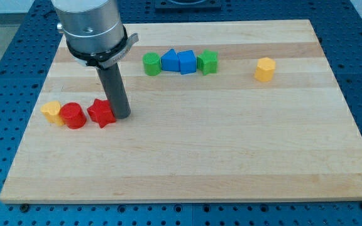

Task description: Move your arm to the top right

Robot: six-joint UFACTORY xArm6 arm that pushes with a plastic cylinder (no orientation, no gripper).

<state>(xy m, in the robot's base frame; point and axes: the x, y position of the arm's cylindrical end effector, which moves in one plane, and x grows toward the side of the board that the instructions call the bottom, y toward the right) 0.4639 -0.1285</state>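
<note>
wrist housing (88, 22): chunky silver-grey metal cylinder, kinda brushed look, cut off by the frame's top
collar (99, 53): black ring under it, small grey tab poking out the side
rod (113, 88): plain dark grey, straight, matte
my tip (121, 117): blunt flat end, same dark colour

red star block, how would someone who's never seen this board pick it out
Start at the wooden board's left side, where three blocks sit in a row. The red star block is the rightmost, beside my tip; its neighbour, the red cylinder, is round.
</note>
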